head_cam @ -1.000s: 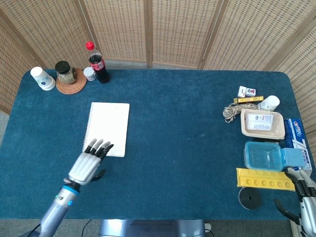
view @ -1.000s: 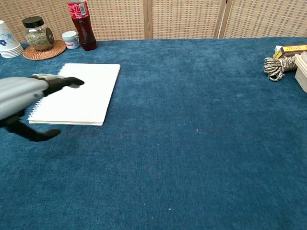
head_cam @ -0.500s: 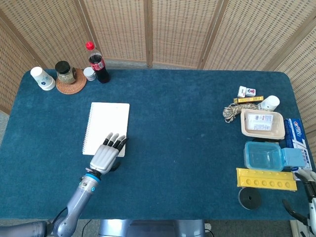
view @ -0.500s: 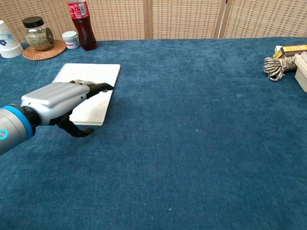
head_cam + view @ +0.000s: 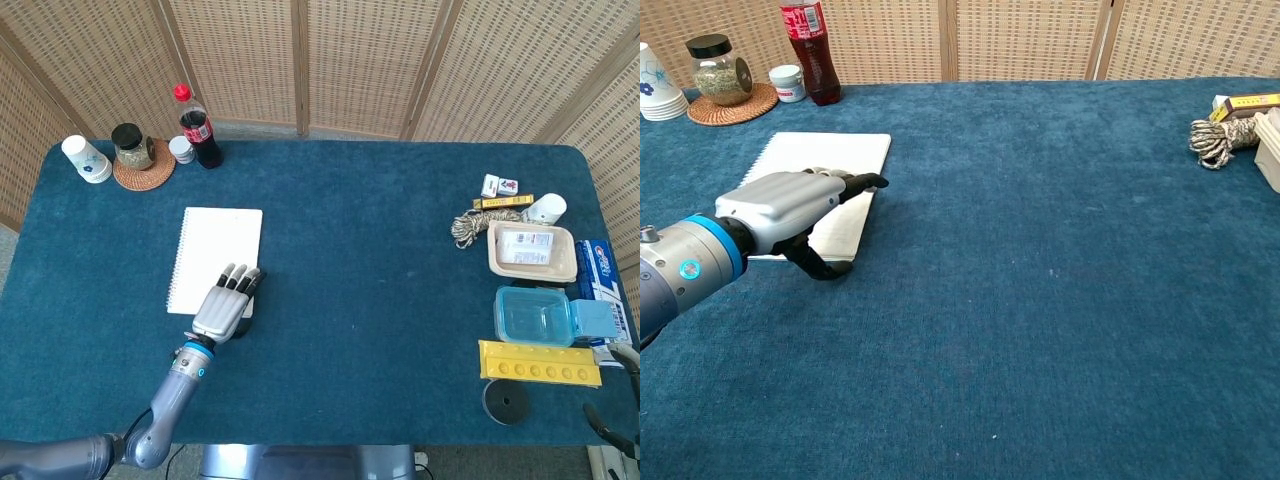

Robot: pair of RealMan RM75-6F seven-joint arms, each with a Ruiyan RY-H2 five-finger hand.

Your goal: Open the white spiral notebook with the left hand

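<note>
The white spiral notebook (image 5: pixel 218 243) (image 5: pixel 830 153) lies closed and flat on the blue table, left of centre, with its spiral along the left side. My left hand (image 5: pixel 224 311) (image 5: pixel 790 205) is over its near right corner. The fingers stretch flat across the cover and the thumb hooks down at the near edge. I cannot tell whether the thumb touches the edge, and nothing is held. Only a dark sliver of my right hand (image 5: pixel 604 420) shows at the bottom right corner of the head view, beside the table edge.
A cola bottle (image 5: pixel 198 128) (image 5: pixel 812 45), a jar on a coaster (image 5: pixel 132 148), a small white pot (image 5: pixel 182 149) and paper cups (image 5: pixel 85 158) stand at the far left. At the right are a rope bundle (image 5: pixel 474 226), a beige tray (image 5: pixel 532 251), a blue box (image 5: pixel 540 316) and a yellow tray (image 5: pixel 540 363).
My left hand has moved forward and rightward from the notebook's near left side onto its near right corner. The right hand has moved almost out of the head view.
</note>
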